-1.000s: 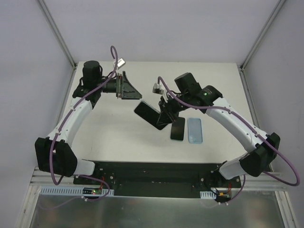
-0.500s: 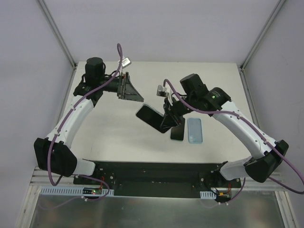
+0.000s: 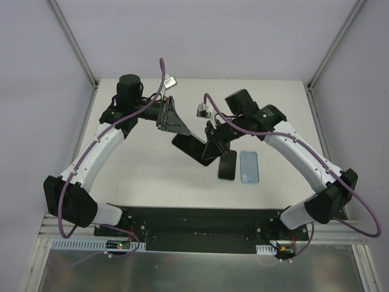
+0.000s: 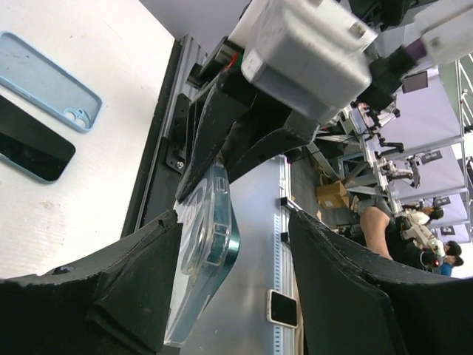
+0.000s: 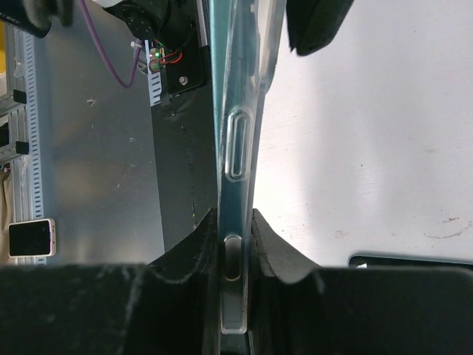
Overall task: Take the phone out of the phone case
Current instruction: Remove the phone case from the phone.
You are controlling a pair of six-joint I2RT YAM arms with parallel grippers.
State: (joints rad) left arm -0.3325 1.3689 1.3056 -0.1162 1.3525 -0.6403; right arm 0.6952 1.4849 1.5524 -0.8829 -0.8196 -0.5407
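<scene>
the phone [image 3: 193, 148] is in its clear case [image 5: 242, 140], held tilted over the middle of the table [image 3: 140, 164]; the right gripper [image 3: 214, 142] is clamped on its right end; in the right wrist view the right gripper [image 5: 235, 222] pinches the clear case edge-on, with both fingers pressed flat against its sides, and a teal rim of the phone [image 5: 219, 74] shows inside the clear plastic.

the left gripper [image 3: 179, 125] reaches in from the far left, its jaws spread wide, just at the far-left end of the phone; in the left wrist view the left gripper [image 4: 233, 218] has the clear case [image 4: 207, 251] standing between its two fingers, nearer the left one; whether that finger touches it i cannot tell; the camera ring of the clear case faces this view.

a second phone [image 3: 227, 165] lies flat, screen dark, on the table just near-right of the held one; a blue case [image 3: 249, 166] lies just beside it on the right, hollow side up; both show in the left wrist view too, second phone [image 4: 29, 144] and blue case [image 4: 48, 81].
</scene>
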